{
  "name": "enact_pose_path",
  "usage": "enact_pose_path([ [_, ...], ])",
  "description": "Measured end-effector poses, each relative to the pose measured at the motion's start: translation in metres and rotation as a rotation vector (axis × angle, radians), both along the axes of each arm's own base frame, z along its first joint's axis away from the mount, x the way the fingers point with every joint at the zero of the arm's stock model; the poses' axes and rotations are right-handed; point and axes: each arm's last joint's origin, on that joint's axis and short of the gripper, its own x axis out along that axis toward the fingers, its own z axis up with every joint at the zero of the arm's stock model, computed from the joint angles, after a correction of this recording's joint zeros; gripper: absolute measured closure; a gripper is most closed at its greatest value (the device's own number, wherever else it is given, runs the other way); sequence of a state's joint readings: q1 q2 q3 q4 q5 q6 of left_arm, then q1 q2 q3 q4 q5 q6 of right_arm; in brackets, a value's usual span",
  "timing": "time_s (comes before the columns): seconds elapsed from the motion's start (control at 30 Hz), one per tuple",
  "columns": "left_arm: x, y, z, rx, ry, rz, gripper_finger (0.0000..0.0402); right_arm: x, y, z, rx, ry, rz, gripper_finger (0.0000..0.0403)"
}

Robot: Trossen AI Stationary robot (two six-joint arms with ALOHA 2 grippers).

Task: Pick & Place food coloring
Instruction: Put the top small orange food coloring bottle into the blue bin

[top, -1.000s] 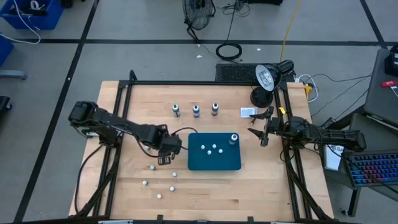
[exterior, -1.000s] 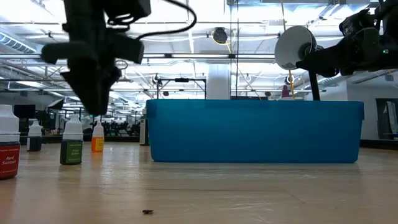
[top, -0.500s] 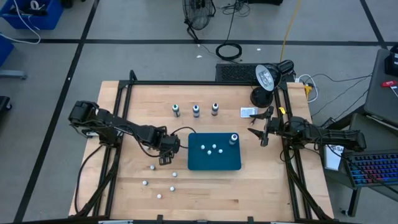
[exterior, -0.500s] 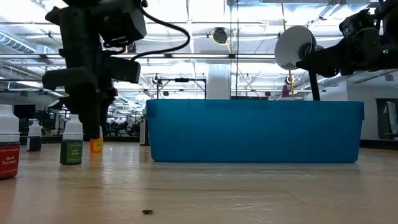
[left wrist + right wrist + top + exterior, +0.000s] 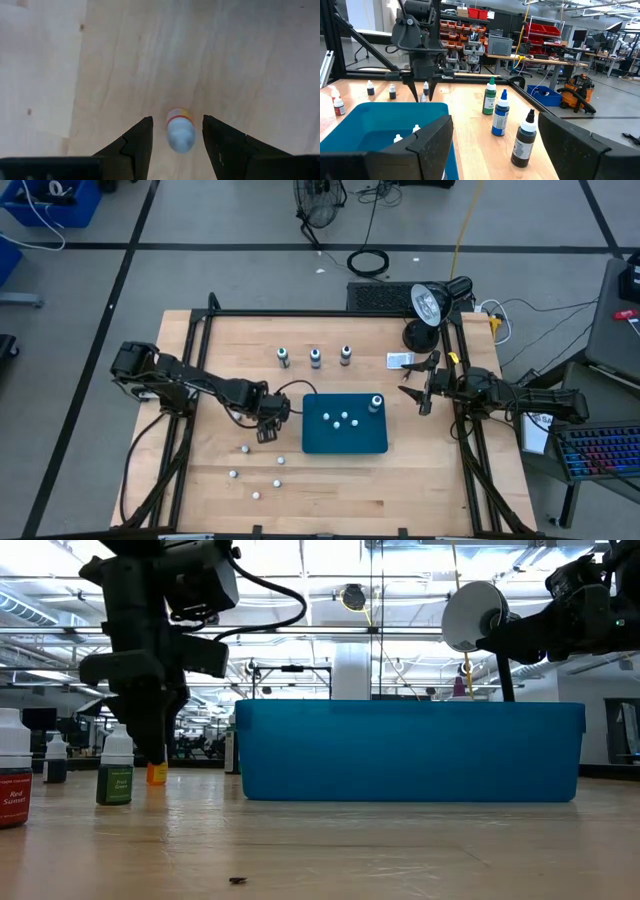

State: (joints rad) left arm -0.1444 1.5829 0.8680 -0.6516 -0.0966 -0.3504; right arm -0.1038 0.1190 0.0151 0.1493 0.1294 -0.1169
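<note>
One small orange-banded bottle (image 5: 179, 131) of food coloring stands upright on the worktop (image 5: 330, 480) just left of the blue bin (image 5: 345, 442). It looks light, rigid and easily toppled, so the body below the pale cap is the place to pinch. Left tool (image 5: 176, 145) straddles it, fingers parted and apparently not touching. Right tool (image 5: 421, 387) waits open beside the bin's far right.
</note>
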Motion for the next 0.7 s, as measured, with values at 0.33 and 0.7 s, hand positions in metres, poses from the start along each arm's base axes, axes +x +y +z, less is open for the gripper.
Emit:
enact_pose_path([
  [0.33,-0.0001,-0.0005,0.0,-0.021,0.002,0.013,0.0227,0.0,0.0,0.0,0.0,0.0,0.0,0.0124],
  [0.7,-0.0001,-0.0005,-0.0001,-0.021,0.002,0.014,0.0272,0.0,0.0,-0.0001,0.0,0.0,0.0,0.0124],
])
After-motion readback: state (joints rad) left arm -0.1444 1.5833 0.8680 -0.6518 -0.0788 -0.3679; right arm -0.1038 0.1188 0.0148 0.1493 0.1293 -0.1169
